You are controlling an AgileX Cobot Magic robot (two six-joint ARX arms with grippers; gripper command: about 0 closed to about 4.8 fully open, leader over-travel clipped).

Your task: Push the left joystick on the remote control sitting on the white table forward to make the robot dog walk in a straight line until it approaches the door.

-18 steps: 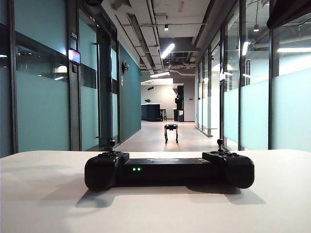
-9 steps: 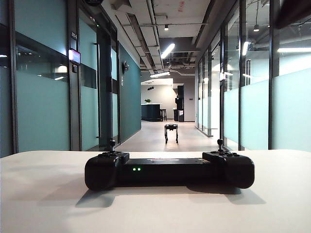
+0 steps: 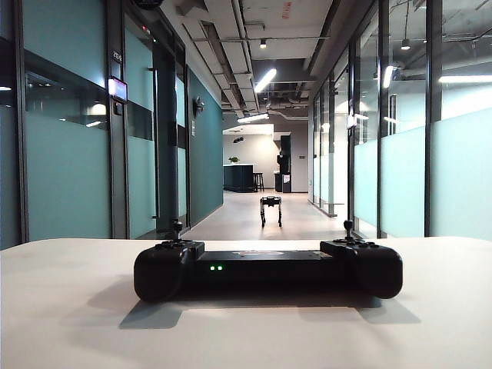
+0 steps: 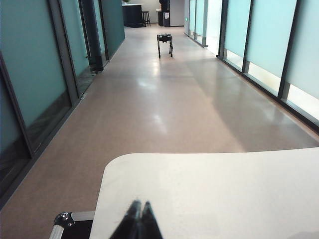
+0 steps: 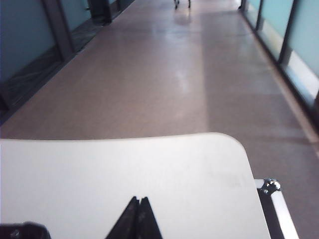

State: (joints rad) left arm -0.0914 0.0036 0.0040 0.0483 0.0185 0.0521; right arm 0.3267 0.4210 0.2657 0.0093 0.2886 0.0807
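A black remote control (image 3: 267, 269) lies on the white table (image 3: 69, 307), its left joystick (image 3: 177, 226) standing upright and untouched. Far down the corridor stands the small black robot dog (image 3: 270, 209), also seen as the robot dog (image 4: 165, 43) in the left wrist view. A dark door (image 3: 165, 138) is on the corridor's left, nearer than the dog. My left gripper (image 4: 140, 203) is shut and empty over the table's near left part. Shut on nothing, my right gripper (image 5: 138, 199) hovers over the table's right part. Neither gripper shows in the exterior view.
Glass walls (image 3: 430, 169) line both sides of the corridor. A metal-cornered black case (image 4: 65, 220) sits below the table's left edge, and another case corner (image 5: 271, 185) is by its right edge. A dark object (image 5: 22, 231) shows at the right wrist view's edge.
The dark arm part in the exterior view's upper right corner has moved out of sight. The remote and the dog have not moved.
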